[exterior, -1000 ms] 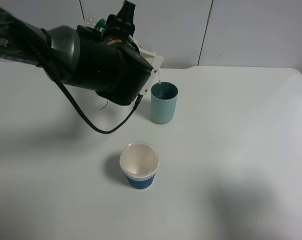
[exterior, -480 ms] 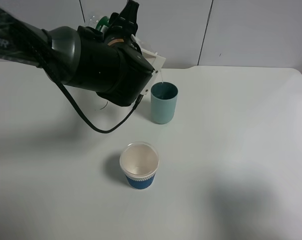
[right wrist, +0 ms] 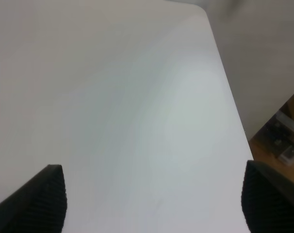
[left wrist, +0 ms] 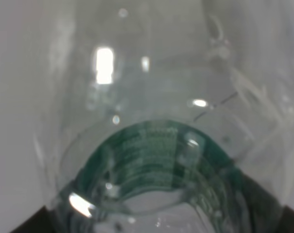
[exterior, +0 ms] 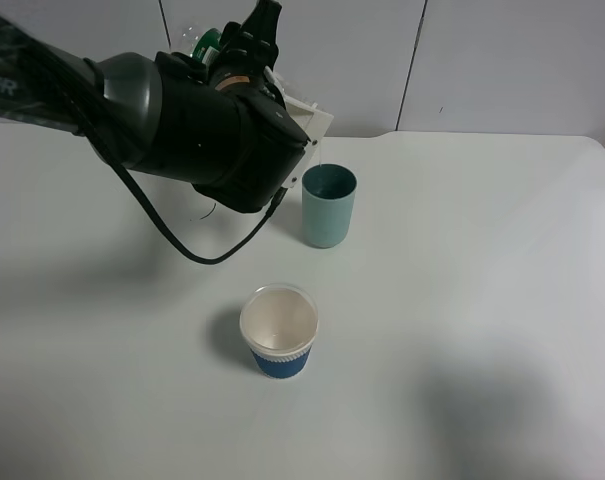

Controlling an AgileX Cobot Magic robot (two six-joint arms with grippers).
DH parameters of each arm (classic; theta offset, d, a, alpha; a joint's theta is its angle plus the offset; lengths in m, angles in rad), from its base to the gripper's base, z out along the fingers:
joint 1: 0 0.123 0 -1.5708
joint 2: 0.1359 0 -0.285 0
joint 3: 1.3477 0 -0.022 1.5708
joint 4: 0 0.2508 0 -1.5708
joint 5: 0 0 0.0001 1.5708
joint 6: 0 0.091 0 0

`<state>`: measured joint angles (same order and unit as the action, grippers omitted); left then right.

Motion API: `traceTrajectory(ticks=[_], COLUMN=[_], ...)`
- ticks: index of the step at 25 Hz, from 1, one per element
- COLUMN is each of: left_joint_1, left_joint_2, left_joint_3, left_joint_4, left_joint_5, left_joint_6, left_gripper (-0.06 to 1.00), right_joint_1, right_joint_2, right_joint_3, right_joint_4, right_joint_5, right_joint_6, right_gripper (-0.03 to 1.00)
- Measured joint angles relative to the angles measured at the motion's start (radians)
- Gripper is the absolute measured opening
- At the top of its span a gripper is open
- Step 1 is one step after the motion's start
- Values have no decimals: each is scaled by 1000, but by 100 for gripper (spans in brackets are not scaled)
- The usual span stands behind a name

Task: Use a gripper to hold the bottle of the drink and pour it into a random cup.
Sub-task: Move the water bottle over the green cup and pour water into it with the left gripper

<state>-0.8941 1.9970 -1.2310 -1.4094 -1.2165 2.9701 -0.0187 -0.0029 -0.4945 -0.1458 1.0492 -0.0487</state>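
Observation:
My left gripper [exterior: 240,48] is high at the back left, shut on the bottle [exterior: 208,41], which is tipped over toward the teal cup [exterior: 328,205]. The arm's black bulk and white housing hide most of the bottle, leaving only its green label and clear base in sight. The bottle's mouth is hidden above the cup's far-left rim. In the left wrist view the bottle [left wrist: 156,145] fills the picture, with clear walls and a green label. The clear drink cannot be told from the bottle wall. My right gripper [right wrist: 156,204] hangs open over bare table.
A blue-and-white paper cup [exterior: 279,331] stands in front of the teal cup, nearer the table's front. A black cable [exterior: 182,245] loops down from the left arm. The white table [exterior: 482,300] ends at its right edge [right wrist: 229,97], with floor beyond.
The thin stream falling into the teal cup has faded to almost nothing. The bottle's base has lifted slightly. The cups have not moved.

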Motion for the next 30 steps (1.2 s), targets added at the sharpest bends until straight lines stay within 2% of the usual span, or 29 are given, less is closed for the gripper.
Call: traceTrajectory(ticks=[27,30], left_joint_1=[0,0], left_joint_2=[0,0], left_joint_3=[0,0], left_joint_4=[13,-8], left_joint_5=[0,0], left_joint_6=[0,0], left_gripper=[52,52], right_joint_1=[0,0], right_joint_2=[0,0], right_joint_3=[0,0], right_joint_4=[0,0], right_joint_5=[0,0], right_joint_6=[0,0], right_gripper=[74,74])
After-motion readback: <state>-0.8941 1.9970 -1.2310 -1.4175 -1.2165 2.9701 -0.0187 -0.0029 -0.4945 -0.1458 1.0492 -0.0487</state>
